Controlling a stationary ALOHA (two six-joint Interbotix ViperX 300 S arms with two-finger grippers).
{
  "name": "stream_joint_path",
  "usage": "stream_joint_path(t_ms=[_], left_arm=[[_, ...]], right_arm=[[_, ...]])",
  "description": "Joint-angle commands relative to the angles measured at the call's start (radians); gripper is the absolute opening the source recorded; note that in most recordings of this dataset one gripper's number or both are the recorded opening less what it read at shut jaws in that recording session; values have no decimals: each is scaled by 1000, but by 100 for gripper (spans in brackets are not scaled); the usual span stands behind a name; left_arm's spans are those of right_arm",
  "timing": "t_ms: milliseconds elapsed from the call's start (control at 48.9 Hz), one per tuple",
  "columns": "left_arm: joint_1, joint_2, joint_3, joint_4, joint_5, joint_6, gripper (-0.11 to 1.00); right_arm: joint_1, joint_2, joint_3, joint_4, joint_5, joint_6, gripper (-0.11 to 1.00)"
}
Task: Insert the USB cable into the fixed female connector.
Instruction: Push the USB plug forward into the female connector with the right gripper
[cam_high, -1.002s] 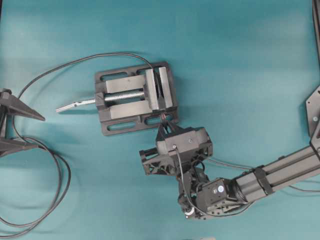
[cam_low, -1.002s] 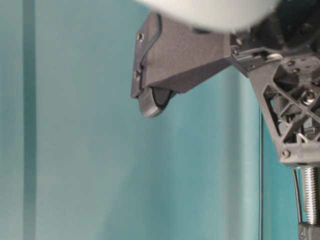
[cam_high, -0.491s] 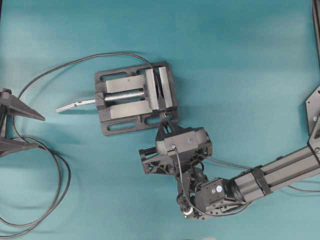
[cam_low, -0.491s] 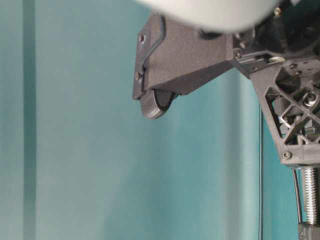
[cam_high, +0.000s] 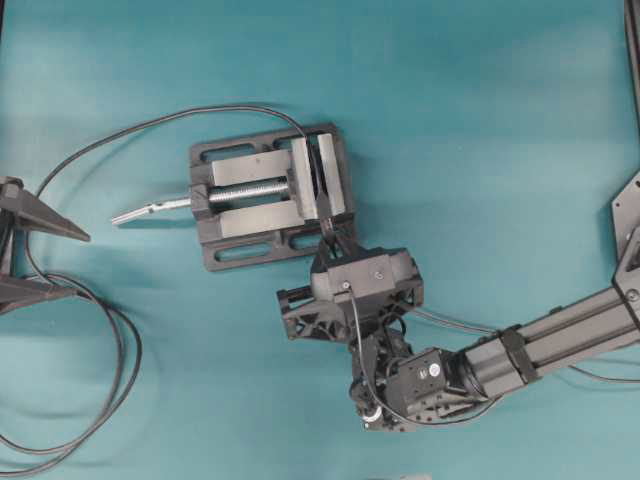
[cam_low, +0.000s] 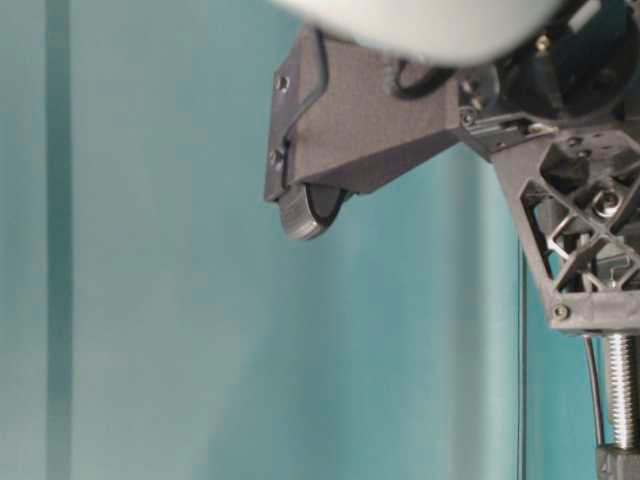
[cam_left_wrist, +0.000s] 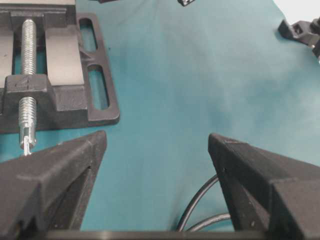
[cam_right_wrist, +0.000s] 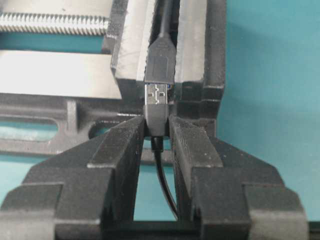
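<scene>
In the right wrist view my right gripper (cam_right_wrist: 156, 123) is shut on the dark body of the USB cable (cam_right_wrist: 156, 112). Its silvery plug (cam_right_wrist: 156, 94) points at the mouth of the fixed female connector (cam_right_wrist: 160, 61) and meets it end to end. The connector is clamped between the vise's jaws. From overhead, the right gripper (cam_high: 330, 242) sits at the vise's (cam_high: 268, 195) near right corner, and the USB cable (cam_high: 450, 324) trails right along the arm. My left gripper (cam_left_wrist: 157, 137) is open and empty at the far left (cam_high: 12, 245).
The long dark cable (cam_high: 120, 128) runs from the vise's far side and loops at the left (cam_high: 110, 400); two of its strands lie under the left gripper (cam_left_wrist: 197, 207). The vise's screw handle (cam_high: 150, 210) sticks out to the left. Teal table all round.
The right gripper has crept slightly toward the vise with the plug in it. The left gripper has stayed still and open.
</scene>
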Motion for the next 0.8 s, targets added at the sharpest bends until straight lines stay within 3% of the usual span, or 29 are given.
stream_joint_path(t_ms=[0,777], left_arm=[[-5,17,-25,2,-9,5,99],[-3,17,-23,2,-9,5,99]], right_arm=[[-6,-18,-17,-2,0,2,21],[-11,-17,-3,3,21,46,21]])
